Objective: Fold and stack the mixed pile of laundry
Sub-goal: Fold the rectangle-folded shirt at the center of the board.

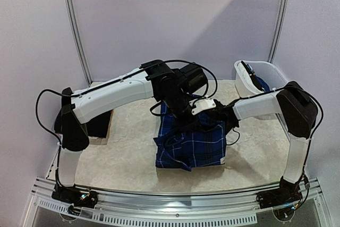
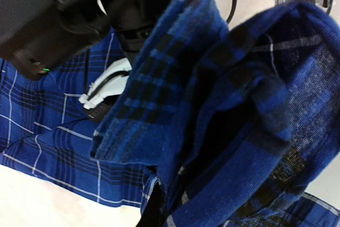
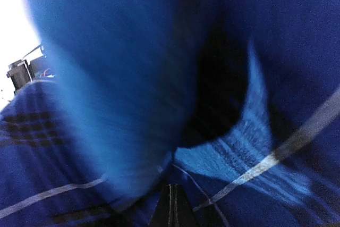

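Both your arms are in over the middle of the cream padded table (image 1: 127, 150), and there's the blue plaid button shirt (image 1: 191, 144), lying mid-table with its near half flat and its far edge bunched up under the two wrists. Your left gripper (image 1: 181, 113) comes in from the left and your right gripper (image 1: 206, 116) from the right, and they meet just beside each other over that far edge. My read is you've got both at nearly the same spot, with the left held well above the right. The left wrist view backs that up: a thick fold of plaid stands up right in front of the lens, with flat shirt beneath it. On the right wrist view the fingertips (image 3: 170, 208) look pressed together with plaid running out around them, so I'd call that a pinch on the shirt. The left's jaws are buried in cloth, and they're closed. Count with me: two arms, two grippers, one shirt being worked, and one plain black garment (image 1: 98, 125) parked at the left edge, out of the folding space and probably the start of the stack. There's also one white plastic basket (image 1: 268, 69) in the far right corner with a scrap of colour inside, too small to count
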